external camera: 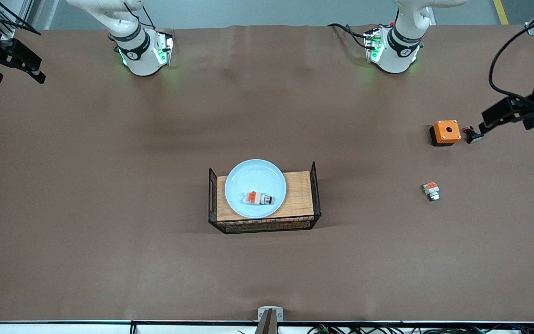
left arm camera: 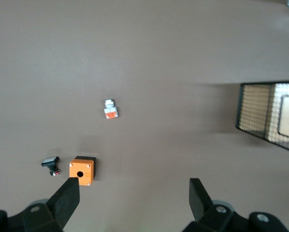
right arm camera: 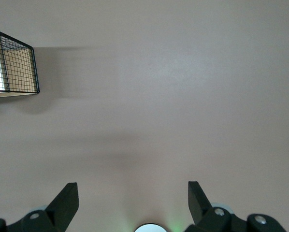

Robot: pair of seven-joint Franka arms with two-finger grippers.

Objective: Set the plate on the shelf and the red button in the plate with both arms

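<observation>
Front: plate sits on the wooden tray, red button lying in the plate. Left gripper up over the table's left-arm end near the orange box; right gripper over the right-arm end.
Left wrist: fingers wide, empty; box and tray visible.
Right wrist: fingers wide, empty; tray corner visible.
</observation>
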